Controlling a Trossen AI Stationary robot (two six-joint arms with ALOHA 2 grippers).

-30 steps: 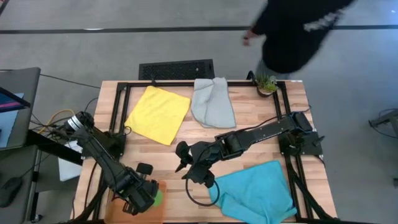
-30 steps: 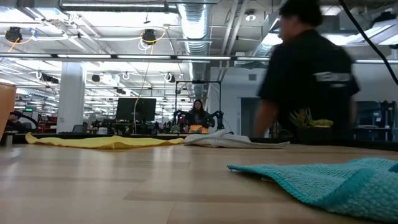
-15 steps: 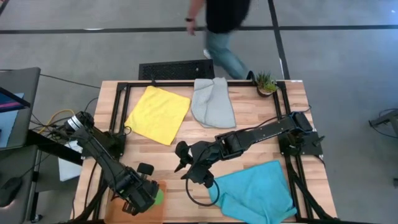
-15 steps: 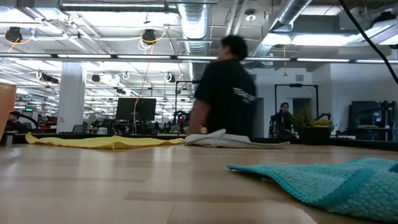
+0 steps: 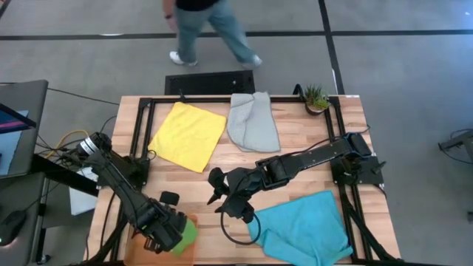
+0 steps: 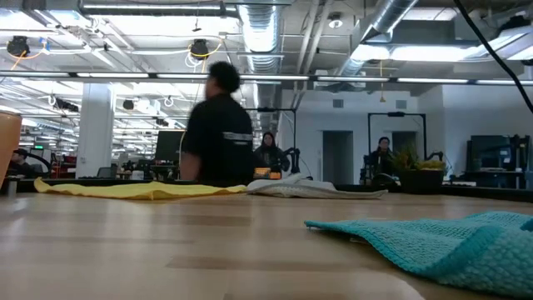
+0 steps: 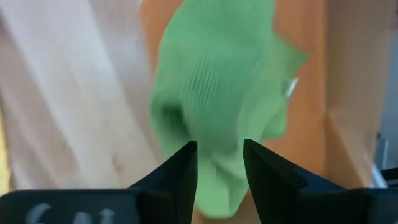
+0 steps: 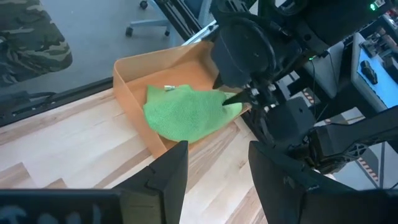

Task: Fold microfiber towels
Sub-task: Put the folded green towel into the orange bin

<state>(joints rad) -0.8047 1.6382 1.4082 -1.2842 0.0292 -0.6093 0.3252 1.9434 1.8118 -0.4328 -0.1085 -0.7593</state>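
The left claw [image 8: 239,99], letting go of the green towel [image 8: 183,112] over the orange tray [image 8: 134,71], has just tugged more cloth out; placement looks underway. The right claw [image 8: 214,180] hangs wide mid-surface [image 5: 295,140].

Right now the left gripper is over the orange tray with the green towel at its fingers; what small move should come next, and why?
Probably finish opening the left gripper and draw it back. The green towel lies bunched inside the orange tray, the gripper's narrow gap widening to let it go, so it looks delivered. The right gripper waits open mid-table, beside the turquoise towel, the likely next one to fold.
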